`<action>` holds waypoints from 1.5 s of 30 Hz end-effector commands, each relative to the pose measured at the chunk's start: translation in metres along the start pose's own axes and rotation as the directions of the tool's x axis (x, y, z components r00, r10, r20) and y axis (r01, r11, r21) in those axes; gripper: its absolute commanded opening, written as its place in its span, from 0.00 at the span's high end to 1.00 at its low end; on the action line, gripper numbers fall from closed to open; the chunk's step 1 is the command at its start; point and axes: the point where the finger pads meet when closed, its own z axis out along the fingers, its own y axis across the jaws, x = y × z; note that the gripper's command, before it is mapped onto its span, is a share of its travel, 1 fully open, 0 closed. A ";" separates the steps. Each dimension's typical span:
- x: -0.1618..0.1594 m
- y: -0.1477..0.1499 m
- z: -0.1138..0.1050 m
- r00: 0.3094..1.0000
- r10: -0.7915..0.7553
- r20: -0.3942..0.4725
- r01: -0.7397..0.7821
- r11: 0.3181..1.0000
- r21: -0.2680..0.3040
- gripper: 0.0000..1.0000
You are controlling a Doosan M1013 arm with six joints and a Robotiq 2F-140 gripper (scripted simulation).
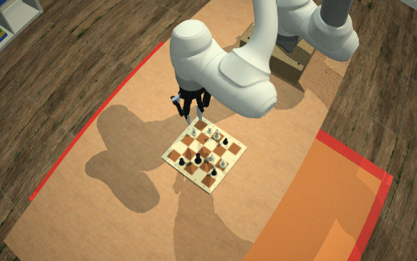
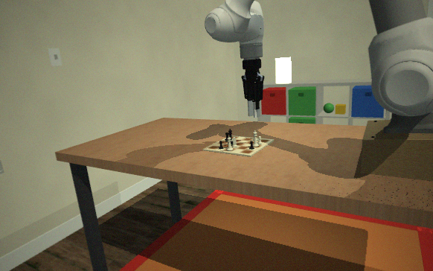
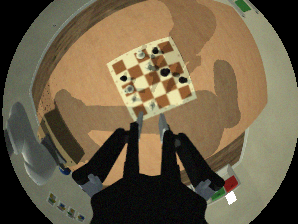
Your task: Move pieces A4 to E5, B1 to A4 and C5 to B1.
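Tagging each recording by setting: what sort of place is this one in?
Probably a room in a home or playroom, not a factory: a wooden table on a plank floor, a cubby shelf holding coloured bins, and a small chessboard under the gripper.
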 end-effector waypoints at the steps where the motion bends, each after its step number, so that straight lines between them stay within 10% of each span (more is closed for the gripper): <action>1: 0.000 0.000 0.000 1.000 0.000 0.000 0.000 1.000 0.000 0.78; 45: 0.000 0.000 0.048 1.000 0.000 -0.001 0.000 1.000 0.000 0.78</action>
